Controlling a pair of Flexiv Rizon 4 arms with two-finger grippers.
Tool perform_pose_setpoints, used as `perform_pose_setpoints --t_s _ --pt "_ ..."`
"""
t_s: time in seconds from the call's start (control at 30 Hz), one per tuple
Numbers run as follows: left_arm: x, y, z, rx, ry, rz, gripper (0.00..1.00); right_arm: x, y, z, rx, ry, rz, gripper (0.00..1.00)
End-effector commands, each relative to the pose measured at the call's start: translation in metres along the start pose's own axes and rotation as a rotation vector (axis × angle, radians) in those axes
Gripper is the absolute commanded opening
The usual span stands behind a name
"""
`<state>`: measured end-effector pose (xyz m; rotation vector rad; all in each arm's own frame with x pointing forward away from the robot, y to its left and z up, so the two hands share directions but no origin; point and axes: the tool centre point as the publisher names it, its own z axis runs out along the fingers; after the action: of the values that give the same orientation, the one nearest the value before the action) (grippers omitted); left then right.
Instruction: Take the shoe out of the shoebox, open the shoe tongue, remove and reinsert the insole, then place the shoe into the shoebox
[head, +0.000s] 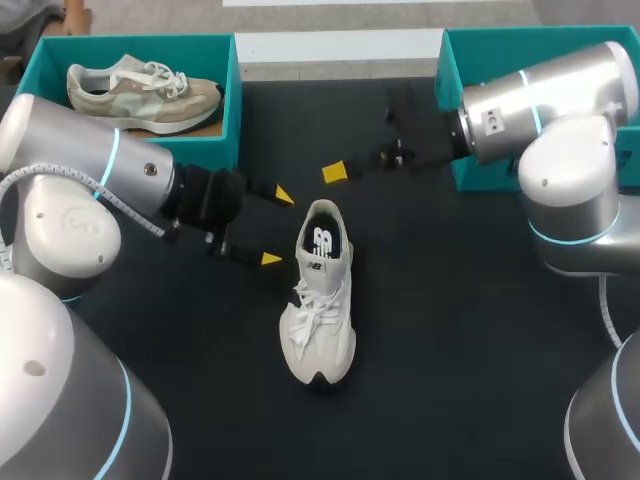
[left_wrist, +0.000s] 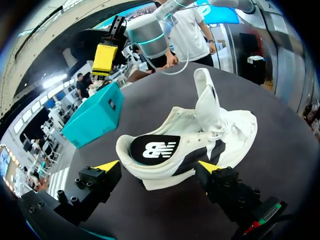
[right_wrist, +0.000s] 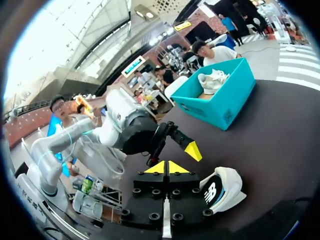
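L hand (head: 277, 227) spread nr white laced shoe (head: 320, 310) | R hand (head: 335, 172) closed

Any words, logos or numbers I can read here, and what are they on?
White letter logo on the black insole of the white shoe: a brand mark, not quoted.
Small label on the right arm: too small to read.
Dark mark on the teal shoebox wall: too small to read.
Dark logo on the white shoe's tongue: a brand mark, not quoted.
Nothing else readable.

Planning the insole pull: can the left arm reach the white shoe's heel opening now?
Probably yes: left gripper is open just short of the heel of the white shoe, nothing between; right gripper sits shut beyond it.
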<state>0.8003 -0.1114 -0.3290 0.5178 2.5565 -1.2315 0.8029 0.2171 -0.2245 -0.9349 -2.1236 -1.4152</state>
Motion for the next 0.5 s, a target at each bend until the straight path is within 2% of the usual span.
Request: perform_pose_setpoints --t_s 0.03,0.3,0.4,0.47,0.5 --pt "-0.002 -0.008 -0.033 0.015 0.047 0.064 1.00 0.008 -0.002 0.003 0.029 -0.142 0.023 0.00" --pt "-0.014 -0.005 -0.067 -0.023 0.067 0.136 1.00 0.008 -0.002 0.003 0.029 -0.142 0.023 0.00" --pt "-0.022 -0.002 -0.079 -0.050 0.040 0.139 1.00 0.008 -0.002 0.003 0.029 -0.142 0.023 0.00" --pt "-0.026 -0.001 -0.087 -0.056 0.019 0.137 1.00 0.001 -0.005 0.006 -0.037 -0.222 0.061 0.00" --pt "-0.028 0.000 -0.092 -0.048 0.015 0.138 1.00 -0.001 -0.007 0.007 -0.024 -0.287 0.086 0.00"
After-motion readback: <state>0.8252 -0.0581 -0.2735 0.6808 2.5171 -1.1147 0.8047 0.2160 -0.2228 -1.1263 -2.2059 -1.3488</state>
